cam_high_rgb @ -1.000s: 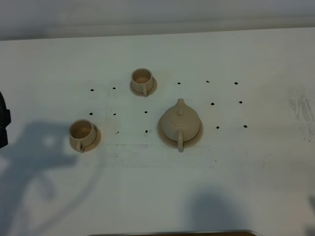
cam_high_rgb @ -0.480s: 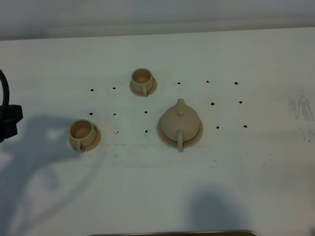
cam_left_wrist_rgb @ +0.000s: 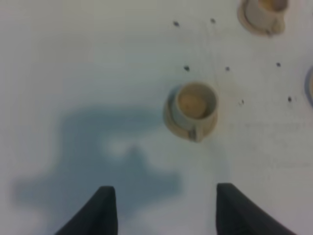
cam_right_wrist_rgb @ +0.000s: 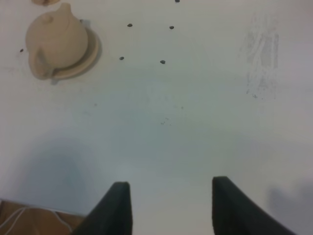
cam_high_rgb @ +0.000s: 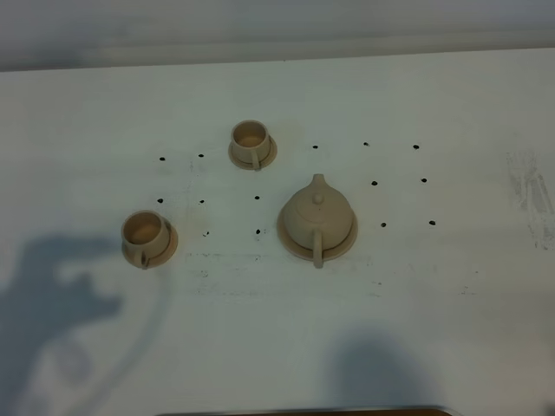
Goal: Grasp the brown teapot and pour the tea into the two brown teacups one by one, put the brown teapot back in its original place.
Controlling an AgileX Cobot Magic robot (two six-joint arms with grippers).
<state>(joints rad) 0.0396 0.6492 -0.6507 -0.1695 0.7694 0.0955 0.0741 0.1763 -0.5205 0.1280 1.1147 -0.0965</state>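
The brown teapot (cam_high_rgb: 317,215) sat, lid on, upon its wide round saucer (cam_high_rgb: 345,248) near the middle of the white desk (cam_high_rgb: 434,312), spout toward the far edge and loop handle toward the near edge; the far teacup (cam_high_rgb: 250,136) stood on a small saucer beyond it and to the left; the near teacup (cam_high_rgb: 144,231) stood on its own saucer farther left; the left fingers (cam_left_wrist_rgb: 100,215) were spread apart above bare desk, gripping nothing, with the near teacup ahead of them; the right fingers (cam_right_wrist_rgb: 120,210) were likewise spread and empty, well apart from the teapot.
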